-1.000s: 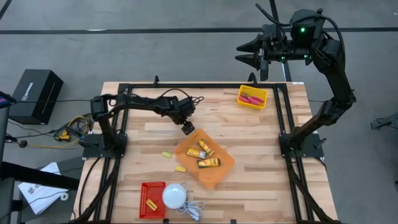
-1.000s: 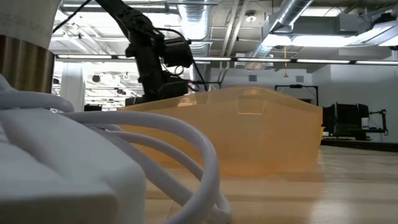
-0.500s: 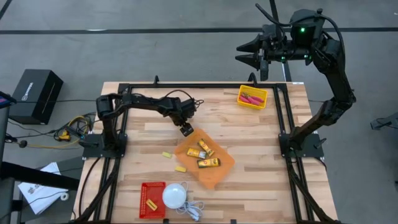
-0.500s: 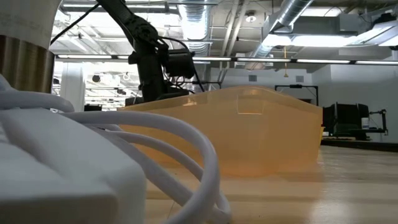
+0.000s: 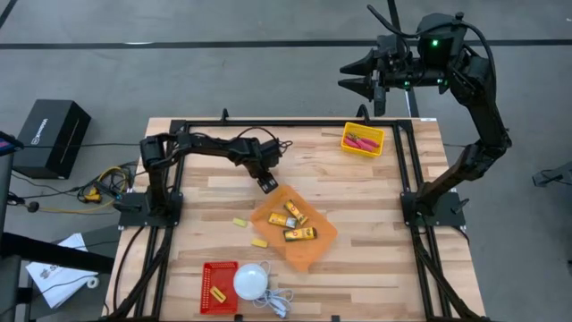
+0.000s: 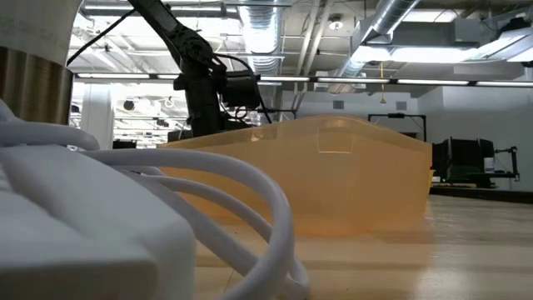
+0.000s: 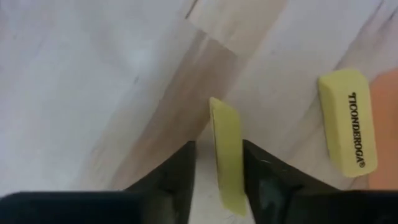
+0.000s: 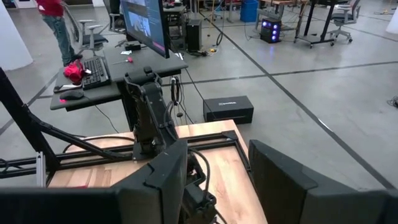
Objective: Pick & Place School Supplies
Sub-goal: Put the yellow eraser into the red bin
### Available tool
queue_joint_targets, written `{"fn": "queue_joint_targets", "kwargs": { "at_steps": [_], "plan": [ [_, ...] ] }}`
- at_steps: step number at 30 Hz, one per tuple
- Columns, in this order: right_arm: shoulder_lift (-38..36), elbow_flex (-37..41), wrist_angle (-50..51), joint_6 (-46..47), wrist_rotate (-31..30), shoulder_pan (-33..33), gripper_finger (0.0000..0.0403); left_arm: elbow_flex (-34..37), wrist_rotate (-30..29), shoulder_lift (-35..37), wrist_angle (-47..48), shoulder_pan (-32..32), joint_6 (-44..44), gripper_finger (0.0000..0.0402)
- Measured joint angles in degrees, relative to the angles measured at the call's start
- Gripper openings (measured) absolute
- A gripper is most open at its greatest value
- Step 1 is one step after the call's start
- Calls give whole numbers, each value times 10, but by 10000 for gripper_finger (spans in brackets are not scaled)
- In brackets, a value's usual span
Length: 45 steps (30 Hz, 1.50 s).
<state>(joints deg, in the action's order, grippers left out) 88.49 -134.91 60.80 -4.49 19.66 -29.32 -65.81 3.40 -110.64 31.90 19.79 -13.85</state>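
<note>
My left gripper (image 5: 265, 185) points down at the table beside the far-left corner of the orange tray (image 5: 315, 252). In the left wrist view its fingers (image 7: 217, 146) stand on either side of a yellow eraser (image 7: 225, 124) that rests on its narrow long side on the wood. A second yellow eraser (image 7: 348, 121) lies flat close by, next to the tray's edge. In the high view the gripper hides both. Three orange-yellow packets (image 5: 293, 221) lie in the tray. Red scissors (image 5: 362, 140) lie in the yellow bin (image 5: 379, 148). My right gripper (image 5: 344, 78) hangs open, high beyond the table's far right corner. My left gripper comes at the eraser from above, its fingers along the eraser's two long faces. One finger (image 7: 264, 180) looks to lie against a face. The other finger (image 7: 177, 174) stands a small gap off. Whether either truly touches, I cannot tell.
Two more yellow erasers (image 5: 239, 223) (image 5: 259, 242) lie on the wood left of the tray. A red bin (image 5: 207, 300) with a yellow block and a white dome (image 5: 252, 281) with a cord stand at the near edge. Black frame rails run along the table's sides.
My left gripper has sunk toward the table beside the tray's far-left corner, shifting slightly toward the table's left edge. The right arm has kept still.
</note>
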Motion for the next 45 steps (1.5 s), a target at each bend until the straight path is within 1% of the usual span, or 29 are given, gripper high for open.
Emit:
{"fn": "queue_joint_targets", "kwargs": {
  "at_steps": [2, 4, 5, 7, 10, 12, 15, 18, 24, 30, 34, 36, 38, 41, 45],
  "plan": [
    [0, 0, 0, 0, 0, 0, 163, -1, 9, -10, 5, 0, -1, 82],
    [0, 0, 0, 0, 0, 0, 163, -1, 9, -14, 6, -1, -1, 38],
    [0, 0, 0, 0, 0, 0, 163, -1, 10, -14, 6, -1, 1, 27],
    [0, 0, 0, 0, 0, 0, 163, 0, 8, -11, 4, -2, 4, 27],
    [0, 0, 0, 0, 0, 0, 163, 3, 4, 16, -7, 0, 19, 27],
    [0, 0, 0, -3, 0, 0, 163, 7, 17, 37, -11, 4, 18, 27],
    [0, 0, 0, -5, 0, 0, 163, 3, 16, 92, -37, 5, 12, 27],
    [0, 0, 0, -7, 0, 0, 163, 6, 4, 132, -31, 0, 9, 27],
    [0, 0, -1, -20, 0, 0, 163, 21, 1, 239, -26, -47, -18, 27],
    [0, 0, -1, -36, 0, 0, 163, 91, 0, 361, 9, -129, -83, 27],
    [0, 0, -1, -41, 0, 0, 163, 149, 2, 439, 16, -209, -110, 27],
    [0, 0, -1, -46, 0, 0, 163, 176, 5, 470, 17, -256, -138, 27],
    [0, 0, -1, -46, 0, 0, 163, 193, 17, 488, 18, -302, -167, 27],
    [0, 0, -1, -45, 0, 0, 163, 209, 20, 495, 16, -379, -218, 27],
    [0, 0, -1, -40, 0, 0, 163, 218, 21, 475, 14, -470, -273, 27]
  ]
}}
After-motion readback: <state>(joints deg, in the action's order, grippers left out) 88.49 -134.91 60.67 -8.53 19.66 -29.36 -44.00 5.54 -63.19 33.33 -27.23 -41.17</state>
